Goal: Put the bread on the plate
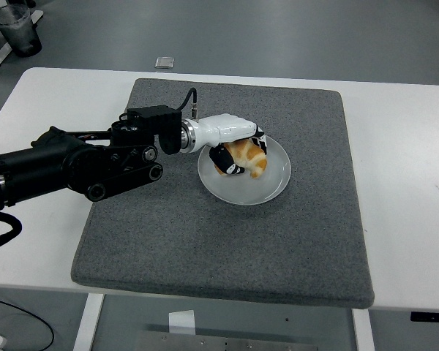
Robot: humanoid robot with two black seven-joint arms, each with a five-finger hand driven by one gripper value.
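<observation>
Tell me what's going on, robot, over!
Left hand shut on bread, over the white plate. Not let go yet. Right hand out of view. Nothing in the way on the grey mat.

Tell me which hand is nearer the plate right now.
Left. The left hand is over the plate, gripping the bread; the right hand isn't in view.

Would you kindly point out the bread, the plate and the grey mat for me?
bread [249,156], head view, on its golden crust.
plate [267,184], head view, on its bare white inside near the right rim.
grey mat [219,248], head view, on its open front area.
</observation>
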